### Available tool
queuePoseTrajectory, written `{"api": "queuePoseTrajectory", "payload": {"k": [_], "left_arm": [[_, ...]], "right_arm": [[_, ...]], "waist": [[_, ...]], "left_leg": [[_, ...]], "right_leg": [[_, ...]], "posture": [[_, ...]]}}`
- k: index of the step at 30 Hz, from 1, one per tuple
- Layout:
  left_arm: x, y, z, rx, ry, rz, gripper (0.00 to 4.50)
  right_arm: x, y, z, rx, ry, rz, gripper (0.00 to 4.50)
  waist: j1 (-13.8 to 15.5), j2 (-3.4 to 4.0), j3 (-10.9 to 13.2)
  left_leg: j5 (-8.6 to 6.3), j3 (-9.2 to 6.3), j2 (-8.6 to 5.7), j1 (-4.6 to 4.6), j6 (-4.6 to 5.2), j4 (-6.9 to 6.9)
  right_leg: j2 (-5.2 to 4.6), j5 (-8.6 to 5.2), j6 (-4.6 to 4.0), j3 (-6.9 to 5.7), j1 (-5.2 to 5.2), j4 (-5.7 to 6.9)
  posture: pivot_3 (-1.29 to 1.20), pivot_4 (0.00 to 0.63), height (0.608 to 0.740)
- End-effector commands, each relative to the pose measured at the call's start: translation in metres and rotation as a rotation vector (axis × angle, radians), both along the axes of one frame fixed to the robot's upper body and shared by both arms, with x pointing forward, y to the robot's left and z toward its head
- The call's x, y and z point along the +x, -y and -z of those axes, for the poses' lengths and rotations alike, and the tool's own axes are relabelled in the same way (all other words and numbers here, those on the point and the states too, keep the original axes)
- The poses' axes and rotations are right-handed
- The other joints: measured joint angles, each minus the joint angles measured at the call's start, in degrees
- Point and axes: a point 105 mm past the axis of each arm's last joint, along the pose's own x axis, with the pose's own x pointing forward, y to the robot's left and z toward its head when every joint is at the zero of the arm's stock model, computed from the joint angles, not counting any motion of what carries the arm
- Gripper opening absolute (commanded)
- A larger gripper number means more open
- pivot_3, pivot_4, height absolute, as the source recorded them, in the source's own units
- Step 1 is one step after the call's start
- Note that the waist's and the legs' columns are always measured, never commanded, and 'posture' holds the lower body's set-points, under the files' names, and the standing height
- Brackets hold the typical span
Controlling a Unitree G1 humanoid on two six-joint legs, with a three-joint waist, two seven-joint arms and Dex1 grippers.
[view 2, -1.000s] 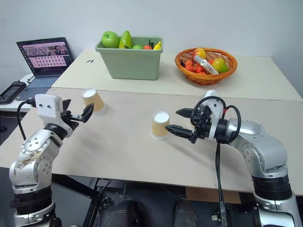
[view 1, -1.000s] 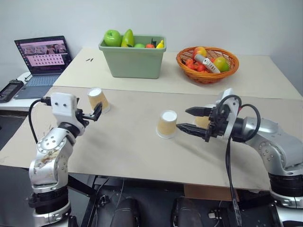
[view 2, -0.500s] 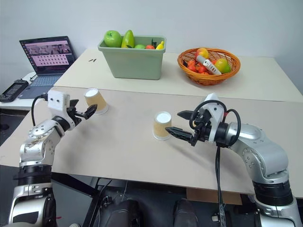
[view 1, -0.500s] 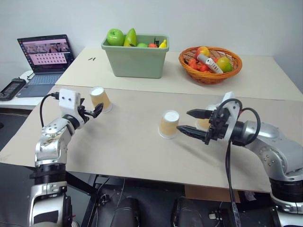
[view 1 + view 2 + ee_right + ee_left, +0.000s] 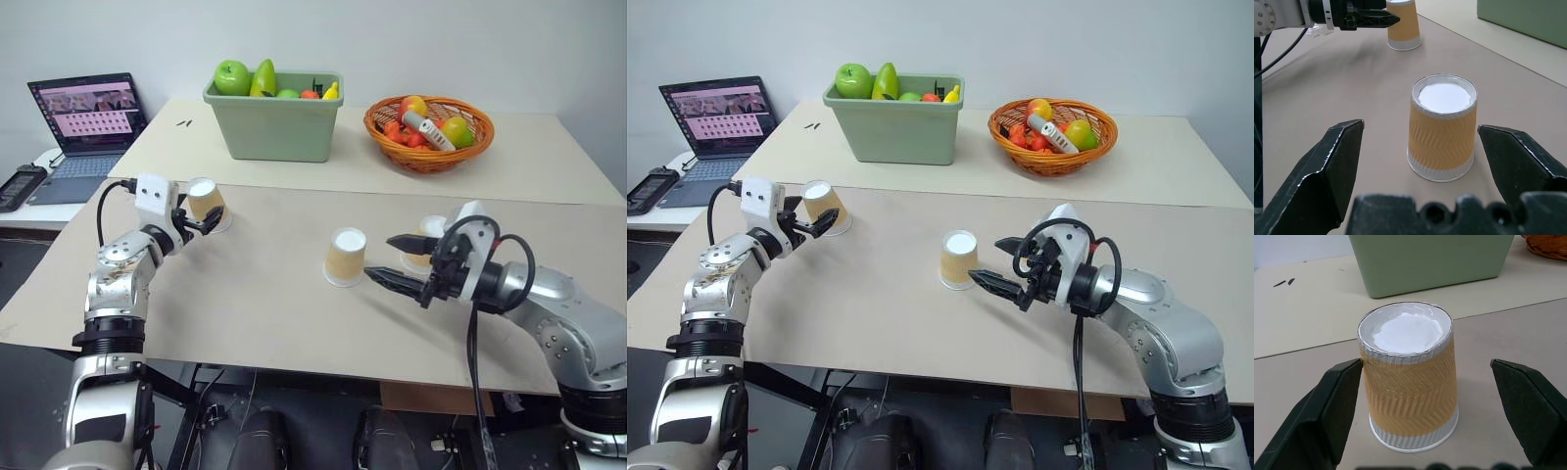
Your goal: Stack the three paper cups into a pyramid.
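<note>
Cups sit upside down on the table: the left cup is bracketed by the level, wide-spread left gripper, the middle cup is faced by the wide-open right gripper, and a third cup is half hidden behind it.

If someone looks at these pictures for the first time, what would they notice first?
Two upside-down paper cups stand on the table: the left cup between the open fingers of the left gripper, the middle cup just before the open right gripper. Behind stand a green fruit bin and an orange basket.
</note>
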Motion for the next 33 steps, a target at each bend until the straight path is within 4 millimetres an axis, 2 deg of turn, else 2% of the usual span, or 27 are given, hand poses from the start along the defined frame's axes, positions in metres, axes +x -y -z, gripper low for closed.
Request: {"api": "queuePoseTrajectory", "payload": {"k": [1,6,10,12,14,15,18,20,22,24,26,28,33], "left_arm": [[0.0021,-0.0005,-0.0256,0.028,0.077,0.003,4.47],[0.0051,-0.0050,-0.0280,0.034,0.078,-0.016,4.47],[0.0056,-0.0065,-0.0298,0.037,0.082,-0.019,4.47],[0.0055,-0.0065,-0.0302,0.037,0.083,-0.019,4.47],[0.0052,-0.0064,-0.0306,0.037,0.085,-0.019,4.47],[0.0051,-0.0065,-0.0308,0.036,0.085,-0.019,4.47],[0.0053,-0.0063,-0.0317,0.036,0.087,-0.016,4.47],[0.0056,-0.0063,-0.0322,0.037,0.087,-0.015,4.47],[0.0064,-0.0067,-0.0330,0.038,0.086,-0.014,4.47],[0.0073,-0.0071,-0.0338,0.040,0.086,-0.013,4.47],[0.0080,-0.0070,-0.0347,0.042,0.086,-0.008,4.47],[0.0083,-0.0065,-0.0348,0.044,0.085,-0.003,4.47],[0.0089,-0.0046,-0.0336,0.043,0.080,0.012,4.47]], "right_arm": [[-0.0050,-0.0013,-0.0123,0.015,0.044,-0.014,4.40],[-0.0013,0.0002,-0.0102,0.009,0.046,0.004,4.40],[-0.0011,-0.0002,-0.0100,0.007,0.050,0.000,4.40],[-0.0009,-0.0001,-0.0097,0.004,0.051,0.000,4.40],[-0.0007,0.0000,-0.0096,0.005,0.051,0.001,4.40],[-0.0007,-0.0001,-0.0093,0.003,0.052,0.001,4.40],[-0.0008,0.0001,-0.0092,0.005,0.051,0.003,4.40],[-0.0011,0.0001,-0.0091,0.005,0.051,0.003,4.40],[-0.0009,-0.0001,-0.0093,0.007,0.051,0.003,4.40],[-0.0006,-0.0003,-0.0097,0.009,0.052,0.003,4.40],[-0.0006,-0.0006,-0.0105,0.016,0.049,0.002,4.40],[0.0008,-0.0004,-0.0111,0.023,0.044,0.010,4.40],[0.0029,0.0012,-0.0110,0.014,0.052,0.029,4.40]], "waist": [[0.0,0.00,0.0],[0.0,0.00,0.0],[-0.2,-0.14,0.1],[-0.3,-0.39,0.6],[-0.3,-0.52,1.2],[-0.4,-0.55,1.4],[-0.4,-0.75,1.8],[-0.5,-1.07,2.1],[-0.5,-1.31,2.4],[-0.4,-1.37,2.4],[-0.3,-1.40,2.5],[-0.1,-1.41,2.5],[0.2,-1.43,2.5]], "left_leg": [[0.00,0.00,0.00,0.00,0.00,0.00],[0.00,0.00,-0.02,0.00,0.00,0.00],[0.03,0.00,-0.08,0.16,-0.04,-0.28],[0.29,0.01,-0.18,0.63,-0.42,-0.96],[0.42,-0.02,-0.23,1.85,-0.53,-1.66],[0.48,-0.03,-0.23,2.17,-0.54,-2.05],[1.30,0.03,-0.33,3.62,-0.80,-4.10],[2.34,0.08,-0.40,5.06,-0.90,-6.50],[3.38,0.24,-0.74,6.49,-1.04,-9.06],[4.66,0.33,-1.15,7.71,-1.26,-11.33],[5.45,0.46,-1.33,8.59,-1.16,-13.14],[5.78,0.56,-1.51,9.36,-1.08,-14.47],[5.82,0.71,-2.01,9.56,-1.04,-15.33]], "right_leg": [[0.00,0.00,0.00,0.00,0.00,0.00],[-0.01,0.00,0.00,0.00,0.00,-0.01],[0.02,0.03,0.04,0.02,0.12,-0.18],[0.05,0.22,0.11,0.00,0.53,-0.70],[0.11,0.42,0.19,-0.14,1.84,-1.46],[0.21,0.59,0.23,-0.16,2.17,-1.92],[0.58,1.76,0.48,-0.19,3.77,-4.40],[1.13,3.01,0.65,-0.08,5.34,-7.10],[1.21,4.12,0.87,-0.08,6.76,-9.74],[1.21,5.28,1.15,-0.09,8.07,-12.18],[1.25,6.20,1.43,-0.09,9.07,-14.22],[1.25,6.77,1.65,-0.09,9.94,-15.77],[1.17,7.01,2.00,-0.06,10.16,-16.51]], "posture": [[0.00,0.150,0.643],[0.00,0.150,0.647],[0.00,0.150,0.667],[0.00,0.150,0.677],[0.00,0.150,0.687],[0.00,0.150,0.692],[0.00,0.150,0.707],[0.00,0.150,0.717],[0.00,0.150,0.727],[0.00,0.150,0.737],[0.00,0.150,0.740],[0.00,0.150,0.740],[0.00,0.150,0.740]]}}
